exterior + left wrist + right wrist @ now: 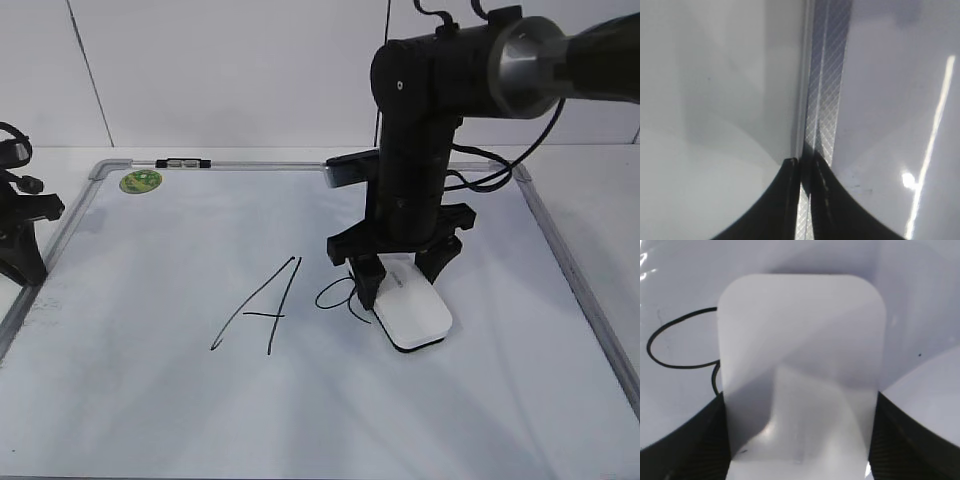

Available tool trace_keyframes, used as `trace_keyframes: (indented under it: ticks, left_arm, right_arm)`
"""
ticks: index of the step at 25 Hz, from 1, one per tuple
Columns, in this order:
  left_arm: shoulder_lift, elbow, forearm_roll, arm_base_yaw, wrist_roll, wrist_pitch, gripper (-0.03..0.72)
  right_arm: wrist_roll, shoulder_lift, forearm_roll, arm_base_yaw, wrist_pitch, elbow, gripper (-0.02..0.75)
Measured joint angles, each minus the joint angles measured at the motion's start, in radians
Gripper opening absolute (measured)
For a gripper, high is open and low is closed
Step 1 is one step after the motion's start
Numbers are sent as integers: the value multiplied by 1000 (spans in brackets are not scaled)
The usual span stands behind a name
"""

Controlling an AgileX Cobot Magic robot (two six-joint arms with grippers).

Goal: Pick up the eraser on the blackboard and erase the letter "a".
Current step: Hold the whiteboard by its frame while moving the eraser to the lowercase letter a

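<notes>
1. The white, round-cornered eraser [414, 314] lies flat on the blackboard [150, 400], covering part of the letter "a" [338, 296].
2. Right gripper [408, 270] pinches its sides.
3. Left gripper [801, 200]: jaws pressed together.

One blackboard [150, 400], one eraser [415, 315], one green sticker [140, 181]. Two marker letters: capital "A" [262, 310], letter "a" [340, 295]. Two grippers: right gripper [405, 280], left gripper [802, 200].

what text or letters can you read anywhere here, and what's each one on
"A" – tall capital letter in black marker on the blackboard.
"a" – small letter, partly covered by the eraser, which the right gripper holds.
Green sticker at the board's corner: print too small to read.
Eraser top: no lettering legible.
</notes>
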Motion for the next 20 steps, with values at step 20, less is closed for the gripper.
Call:
trace_keyframes:
  ticks: [20]
  left_arm:
    - [0, 0, 0, 0, 0, 0, 37]
  right_arm:
    - [-19, 6, 30, 32, -3, -2, 533]
